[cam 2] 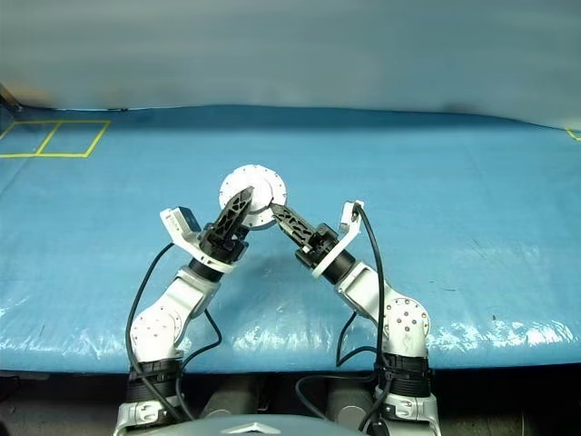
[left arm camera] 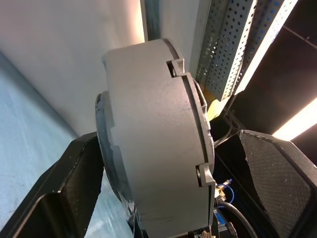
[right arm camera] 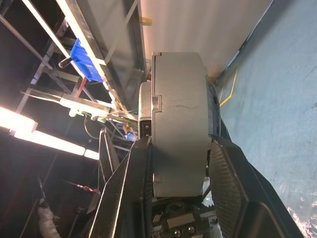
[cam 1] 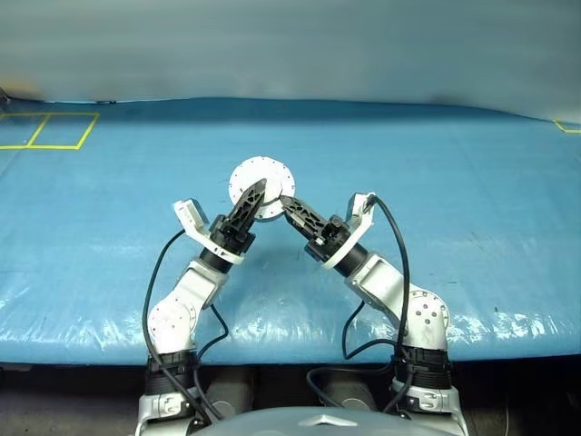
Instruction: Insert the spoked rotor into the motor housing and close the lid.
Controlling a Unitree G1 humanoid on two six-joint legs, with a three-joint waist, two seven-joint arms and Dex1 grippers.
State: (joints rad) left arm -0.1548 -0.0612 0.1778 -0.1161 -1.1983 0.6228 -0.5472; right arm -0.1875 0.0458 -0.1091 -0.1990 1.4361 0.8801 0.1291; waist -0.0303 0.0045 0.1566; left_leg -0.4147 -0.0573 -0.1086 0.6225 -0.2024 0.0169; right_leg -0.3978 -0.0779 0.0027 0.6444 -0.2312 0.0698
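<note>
The housing (cam 1: pixel 261 187) is held up above the surface (cam 1: pixel 472 236), near its middle, between the two claws. The left claw (cam 1: pixel 251 202) reaches to it from the left and the right claw (cam 1: pixel 289 205) from the right, their tips nearly meeting at the housing itself. Floor markings (cam 1: pixel 45 130) lie on the surface far back at the left.

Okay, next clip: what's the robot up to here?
The robot holds a round silver motor housing up in front of it, above a blue tarp-covered table. The right gripper is clamped on the housing, jaws pressing its two flat sides. The left gripper has its jaws spread wide on either side of the housing, one finger near its face and the other clearly off it. The housing looks closed; the rotor is not visible from here.
</note>
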